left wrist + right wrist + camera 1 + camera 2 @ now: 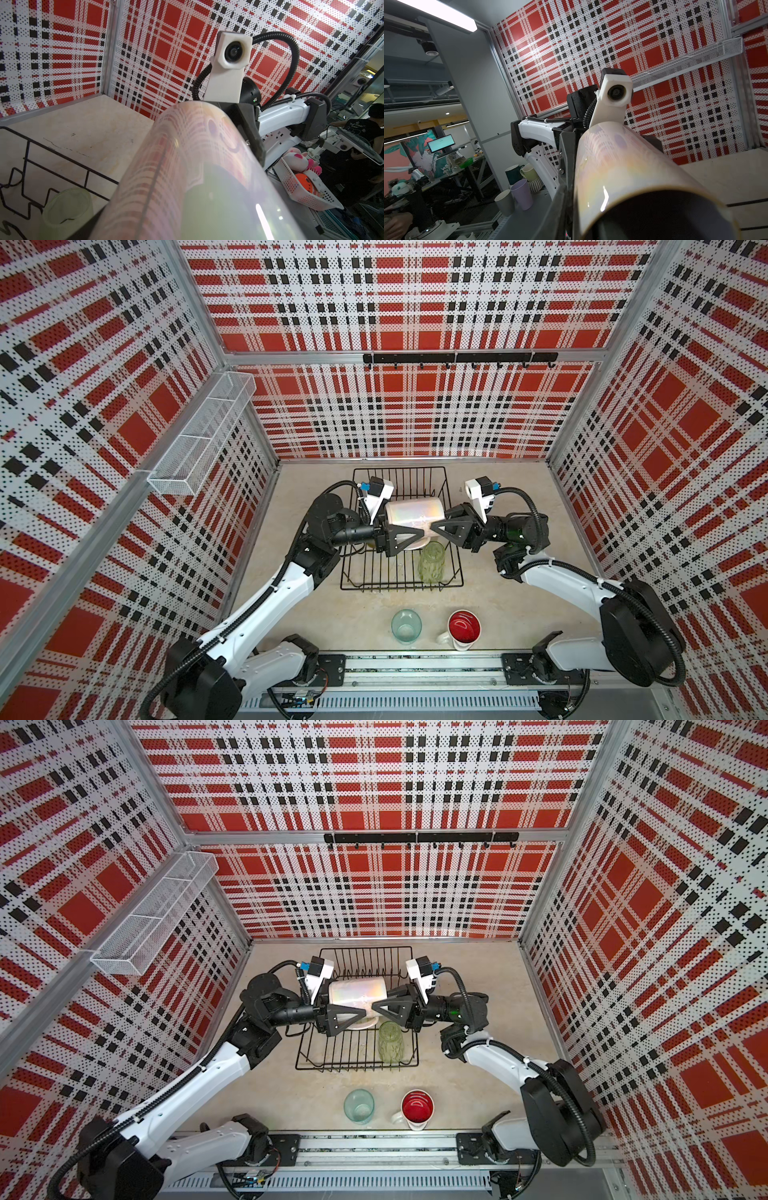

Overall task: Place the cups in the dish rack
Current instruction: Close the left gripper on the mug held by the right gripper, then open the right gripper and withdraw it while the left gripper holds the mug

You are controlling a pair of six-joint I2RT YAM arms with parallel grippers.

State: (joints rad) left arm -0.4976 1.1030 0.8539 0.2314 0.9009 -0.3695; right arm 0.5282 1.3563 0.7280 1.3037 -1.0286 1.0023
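Mug [403, 508] held sideways over rack [401, 587], left pincer [415, 522] clamped across its body; right pincer [438, 520] is opening at its other end. Mouth to be turned down before lowering; green tumbler [432, 562] to be cleared.

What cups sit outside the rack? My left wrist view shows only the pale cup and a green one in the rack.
Observer: Two, in front of the dish rack: a teal cup and a white mug, red inside.
Operator: Where in the rack is the green one?
Observer: The green tumbler stands in its near right corner.
Operator: And the one I see close up?
Observer: The pale cup hangs sideways above the rack's middle.
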